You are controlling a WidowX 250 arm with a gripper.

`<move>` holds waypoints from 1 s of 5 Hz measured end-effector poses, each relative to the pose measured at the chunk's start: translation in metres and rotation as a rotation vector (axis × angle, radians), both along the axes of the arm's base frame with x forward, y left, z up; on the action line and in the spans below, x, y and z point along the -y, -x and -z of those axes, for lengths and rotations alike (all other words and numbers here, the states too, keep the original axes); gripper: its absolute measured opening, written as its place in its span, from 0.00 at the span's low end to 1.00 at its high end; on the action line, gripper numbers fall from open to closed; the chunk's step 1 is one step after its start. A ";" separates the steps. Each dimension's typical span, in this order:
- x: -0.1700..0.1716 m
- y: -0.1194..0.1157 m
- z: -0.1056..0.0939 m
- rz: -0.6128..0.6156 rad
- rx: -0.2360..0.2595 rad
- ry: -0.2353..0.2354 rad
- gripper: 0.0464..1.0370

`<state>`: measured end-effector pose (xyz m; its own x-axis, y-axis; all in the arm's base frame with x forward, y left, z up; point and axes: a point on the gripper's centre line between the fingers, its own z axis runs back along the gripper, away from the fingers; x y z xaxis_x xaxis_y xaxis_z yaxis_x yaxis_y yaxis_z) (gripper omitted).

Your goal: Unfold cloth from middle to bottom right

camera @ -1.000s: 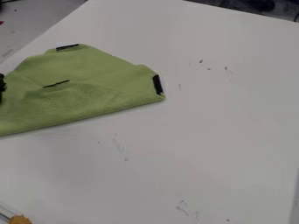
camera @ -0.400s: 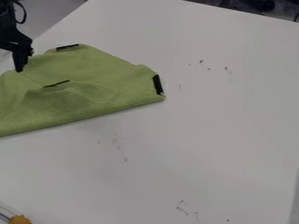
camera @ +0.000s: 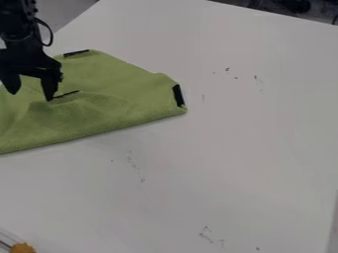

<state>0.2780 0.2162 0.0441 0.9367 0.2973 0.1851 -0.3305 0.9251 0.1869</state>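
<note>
Tool (camera: 31,96) at the upper left of the camera view, pointing down over the cloth (camera: 112,111), its two fingers spread wide with a gap between them, nothing gripped. Cannot tell whether the tips touch the fabric. Arm (camera: 20,42) comes in above the tool, a loop of black cable (camera: 50,34) beside it. Cloth green, folded, lying on the white counter (camera: 231,148) under the tool and out to the view's right of it; part of it runs past the view's left edge. Long lower edge fairly straight, slanting up from below the tool to a corner well to its right. Low creases just below the fingers. Three black patches on the cloth: one (camera: 76,53) above and right of the tool, a thin one (camera: 66,94) just beside the right-hand fingertip in view, one (camera: 178,95) well apart, near the right corner. Small dark smudges (camera: 228,69) on the counter, farther right. Orange item (camera: 22,248) far below the tool, at the view's bottom edge.
</note>
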 end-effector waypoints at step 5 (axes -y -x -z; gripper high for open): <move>0.031 -0.025 0.000 0.079 0.019 -0.009 0.96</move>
<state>0.3027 0.1855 0.0439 0.9533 0.2211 0.2057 -0.2605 0.9466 0.1899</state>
